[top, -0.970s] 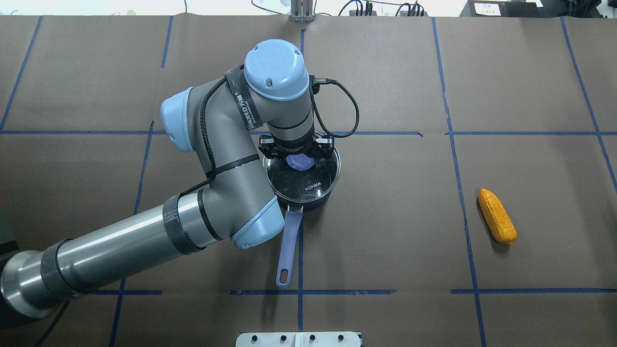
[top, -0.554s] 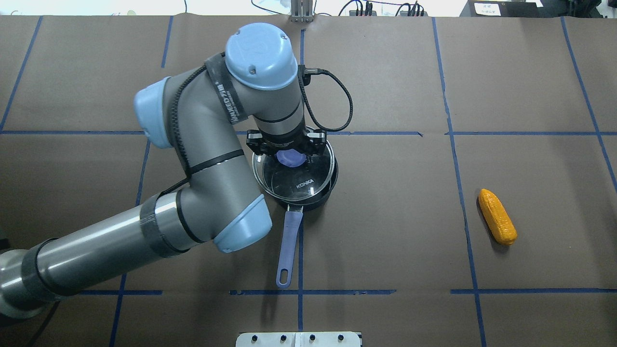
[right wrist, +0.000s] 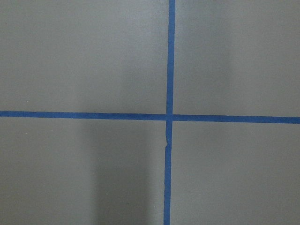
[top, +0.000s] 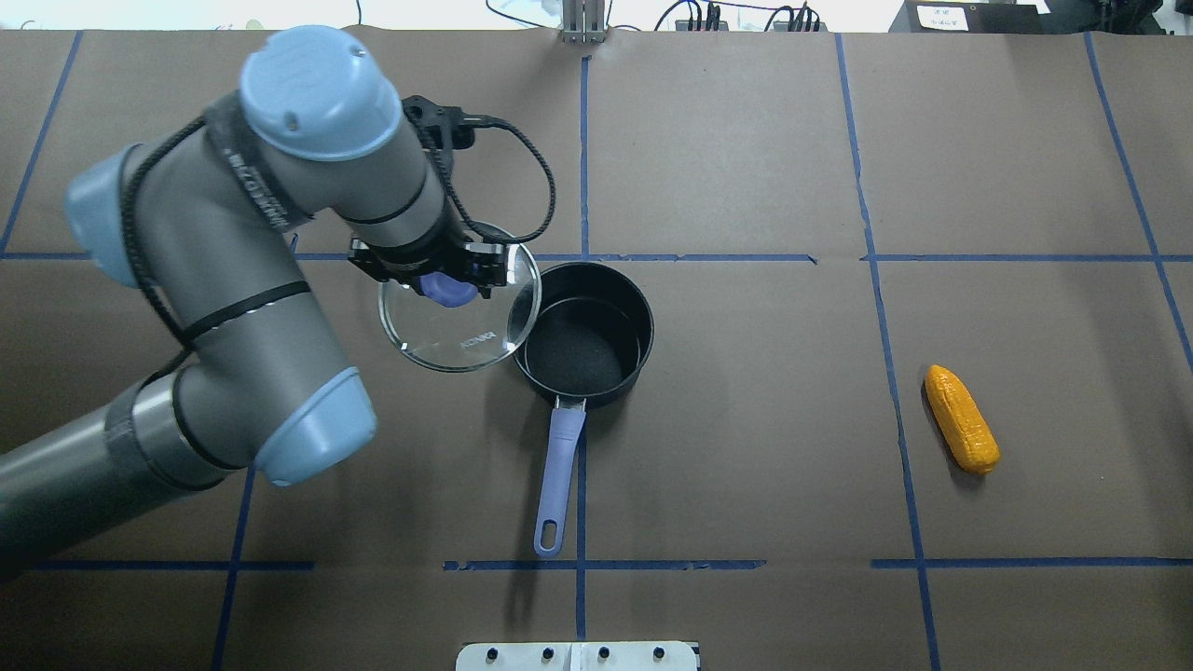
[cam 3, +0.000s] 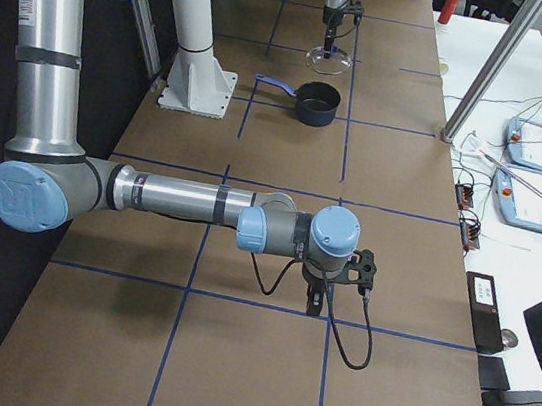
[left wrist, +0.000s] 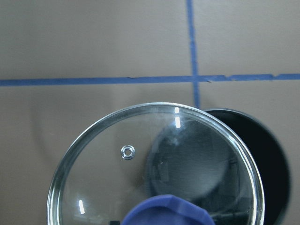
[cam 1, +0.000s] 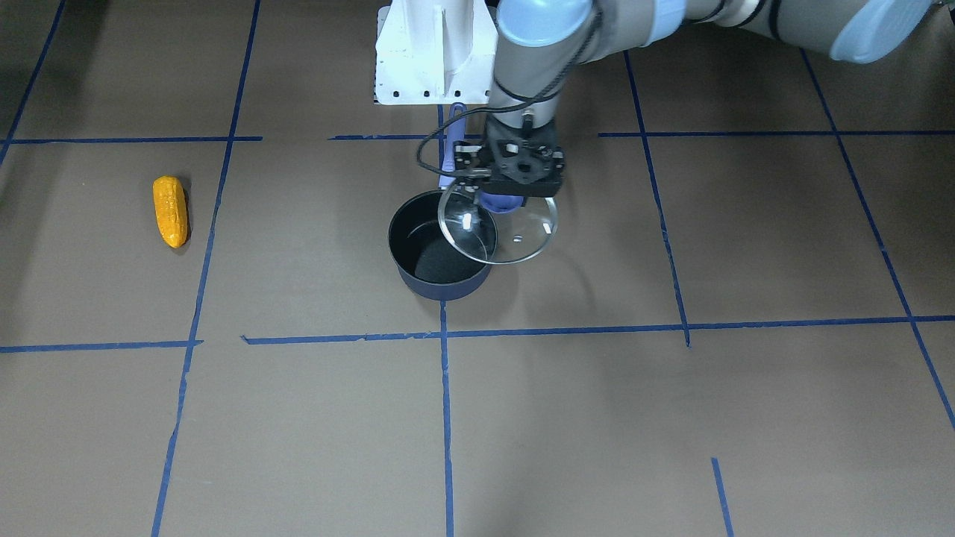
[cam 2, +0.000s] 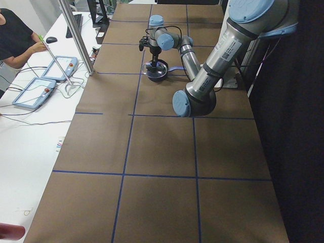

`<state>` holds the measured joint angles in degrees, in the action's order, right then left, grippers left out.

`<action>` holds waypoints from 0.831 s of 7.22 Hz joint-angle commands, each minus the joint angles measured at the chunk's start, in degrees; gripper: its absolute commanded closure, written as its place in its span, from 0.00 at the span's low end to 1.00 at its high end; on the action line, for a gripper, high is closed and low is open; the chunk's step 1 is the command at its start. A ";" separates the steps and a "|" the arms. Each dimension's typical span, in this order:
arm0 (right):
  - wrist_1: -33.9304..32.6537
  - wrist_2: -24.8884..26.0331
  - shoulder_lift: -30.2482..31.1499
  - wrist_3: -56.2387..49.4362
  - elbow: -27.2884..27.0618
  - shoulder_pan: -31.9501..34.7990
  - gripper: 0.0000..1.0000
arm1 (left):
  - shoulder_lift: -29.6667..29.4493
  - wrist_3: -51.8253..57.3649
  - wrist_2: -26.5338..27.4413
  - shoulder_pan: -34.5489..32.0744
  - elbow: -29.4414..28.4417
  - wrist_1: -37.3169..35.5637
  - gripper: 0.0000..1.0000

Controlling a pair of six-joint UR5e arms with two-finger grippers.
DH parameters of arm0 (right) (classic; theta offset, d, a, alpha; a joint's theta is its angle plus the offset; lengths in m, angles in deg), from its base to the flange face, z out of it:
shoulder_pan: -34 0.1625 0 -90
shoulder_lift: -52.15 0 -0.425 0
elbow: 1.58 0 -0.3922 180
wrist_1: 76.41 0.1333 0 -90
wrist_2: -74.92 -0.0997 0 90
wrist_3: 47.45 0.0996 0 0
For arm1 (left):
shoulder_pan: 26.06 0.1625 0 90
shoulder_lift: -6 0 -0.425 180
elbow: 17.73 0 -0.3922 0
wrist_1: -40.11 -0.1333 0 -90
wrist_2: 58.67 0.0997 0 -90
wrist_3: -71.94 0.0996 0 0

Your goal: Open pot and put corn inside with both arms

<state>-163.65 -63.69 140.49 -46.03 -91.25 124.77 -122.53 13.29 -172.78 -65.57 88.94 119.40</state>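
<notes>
Glass lid (top: 445, 337) pinched at its blue knob (top: 448, 292) by left hand (top: 445, 278), just beside open saucepan (top: 623, 390); rigid, breakable, likely slick. Right hand (cam 3: 314, 308): empty, how far open impossible to tell.

We see a brown table (top: 746, 140) crossed by blue tape lines (top: 708, 257). In the left side view's upper left, a person (cam 2: 14, 35) is at a white desk (cam 2: 30, 126) with two control boxes (cam 2: 33, 92).

Bending the left arm (top: 233, 280) at the elbow, wrist pointing straight down, left gripper (top: 449, 285) clamping the lid (top: 438, 331) by its knob. Stretching the right arm (cam 3: 181, 197) out low, right gripper (cam 3: 316, 300) pointing down, finger spacing unclear.
</notes>
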 commanded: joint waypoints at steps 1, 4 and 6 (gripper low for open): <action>-0.12 0.00 -1.49 -0.02 -0.51 0.01 0.00 | 4.50 2.84 -0.84 -1.45 2.23 0.33 0.73; 0.05 -0.17 -0.98 1.46 -0.59 -0.07 0.00 | 9.07 2.50 -0.85 -1.28 2.14 2.79 0.72; 0.14 -0.08 -0.98 11.62 -5.67 -4.09 0.00 | 12.48 1.88 -0.85 -0.49 0.66 8.39 0.72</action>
<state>-163.56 -63.81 139.50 -40.28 -93.95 123.08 -112.47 15.46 -173.66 -66.58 90.37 124.34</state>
